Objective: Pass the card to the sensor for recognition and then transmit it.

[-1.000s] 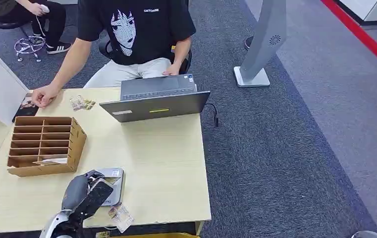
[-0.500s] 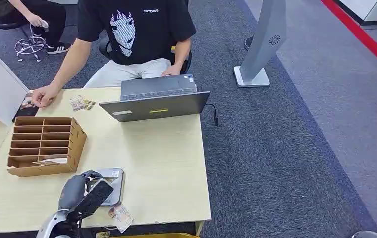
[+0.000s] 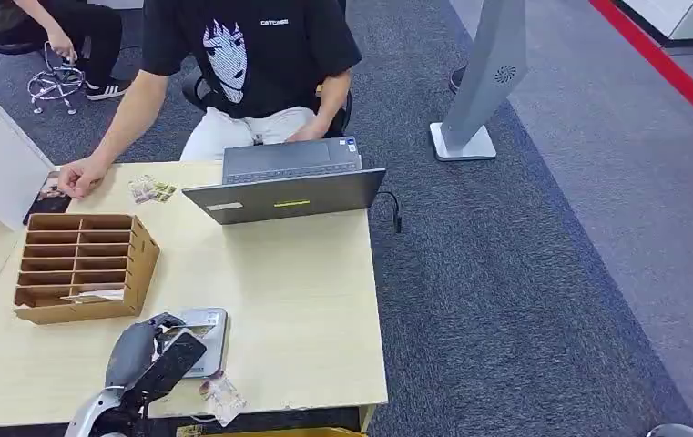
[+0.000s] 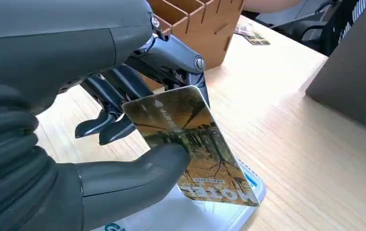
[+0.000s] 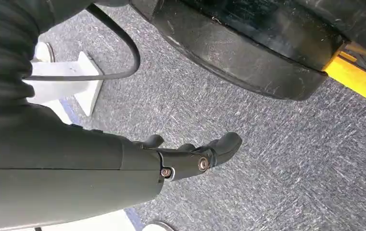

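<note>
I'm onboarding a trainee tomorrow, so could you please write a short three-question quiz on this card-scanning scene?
1. True or false: the left robot hand holds the card.
2. What lies directly under the card: A) laptop, B) sensor, C) wooden organizer?
3. Where does the right robot hand hang?

Key: 1 true; 2 B; 3 over the carpet, holding nothing.
</note>
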Tool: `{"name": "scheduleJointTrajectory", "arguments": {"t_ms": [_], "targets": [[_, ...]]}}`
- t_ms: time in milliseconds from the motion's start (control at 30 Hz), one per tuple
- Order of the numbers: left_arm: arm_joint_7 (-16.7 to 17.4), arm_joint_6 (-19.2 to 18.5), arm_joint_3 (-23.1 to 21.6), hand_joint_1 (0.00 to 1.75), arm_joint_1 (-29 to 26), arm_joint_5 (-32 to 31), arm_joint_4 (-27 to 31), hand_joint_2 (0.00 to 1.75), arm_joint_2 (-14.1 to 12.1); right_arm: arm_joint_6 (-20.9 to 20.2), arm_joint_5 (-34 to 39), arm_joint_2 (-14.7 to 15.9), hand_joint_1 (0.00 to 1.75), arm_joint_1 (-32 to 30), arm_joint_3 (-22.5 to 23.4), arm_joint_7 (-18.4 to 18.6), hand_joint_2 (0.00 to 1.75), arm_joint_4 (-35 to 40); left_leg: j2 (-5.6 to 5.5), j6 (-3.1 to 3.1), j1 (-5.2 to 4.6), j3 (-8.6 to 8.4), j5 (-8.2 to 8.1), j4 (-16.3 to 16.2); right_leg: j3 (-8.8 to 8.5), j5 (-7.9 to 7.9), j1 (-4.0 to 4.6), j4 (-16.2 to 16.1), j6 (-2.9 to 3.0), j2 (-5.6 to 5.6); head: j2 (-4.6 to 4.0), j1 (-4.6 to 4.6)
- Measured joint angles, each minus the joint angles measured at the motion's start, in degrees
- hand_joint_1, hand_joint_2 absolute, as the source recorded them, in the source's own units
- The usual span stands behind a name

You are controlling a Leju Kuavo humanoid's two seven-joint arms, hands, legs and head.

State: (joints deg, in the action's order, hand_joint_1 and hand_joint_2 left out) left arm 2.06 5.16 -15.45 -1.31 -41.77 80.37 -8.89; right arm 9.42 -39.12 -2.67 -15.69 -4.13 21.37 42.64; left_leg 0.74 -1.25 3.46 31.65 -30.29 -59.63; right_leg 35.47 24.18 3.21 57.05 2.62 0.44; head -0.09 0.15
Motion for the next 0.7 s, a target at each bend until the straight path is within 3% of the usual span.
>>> {"name": "scheduleJointTrajectory", "arguments": {"t_ms": [167, 400, 700], "targets": [[0.87, -0.15, 0.09, 1.75, -0.71, -0.28, 0.61, 1.75, -0.87, -1.27, 0.88, 0.07, 0.00, -1.86, -0.04, 3.52, 1.75, 4.22, 0.00, 0.00, -0.08, -0.01, 0.00, 0.01, 0.06, 0.00, -0.11, 0.01, 0.00, -0.05, 0.02, -0.06], [1.51, 0.20, 0.81, 1.75, -1.70, -0.26, 2.05, 1.75, -2.08, -1.14, 1.57, 0.11, 0.00, -2.90, -0.15, 4.94, 1.75, 6.12, -0.02, -0.03, -0.37, -0.01, 0.08, 0.08, 0.10, 0.00, -0.40, 0.08, -0.01, -0.12, 0.02, -0.04], [2.60, 3.17, 5.45, 1.75, -6.67, 2.07, 4.26, 1.75, -3.02, 0.28, 3.23, 0.20, 0.00, -3.97, -0.20, 5.57, 1.75, 7.32, -0.05, 0.12, -0.93, -0.04, 0.06, 0.11, 0.28, 0.12, -0.91, 0.32, -0.21, -0.18, 0.00, -0.04]]}}
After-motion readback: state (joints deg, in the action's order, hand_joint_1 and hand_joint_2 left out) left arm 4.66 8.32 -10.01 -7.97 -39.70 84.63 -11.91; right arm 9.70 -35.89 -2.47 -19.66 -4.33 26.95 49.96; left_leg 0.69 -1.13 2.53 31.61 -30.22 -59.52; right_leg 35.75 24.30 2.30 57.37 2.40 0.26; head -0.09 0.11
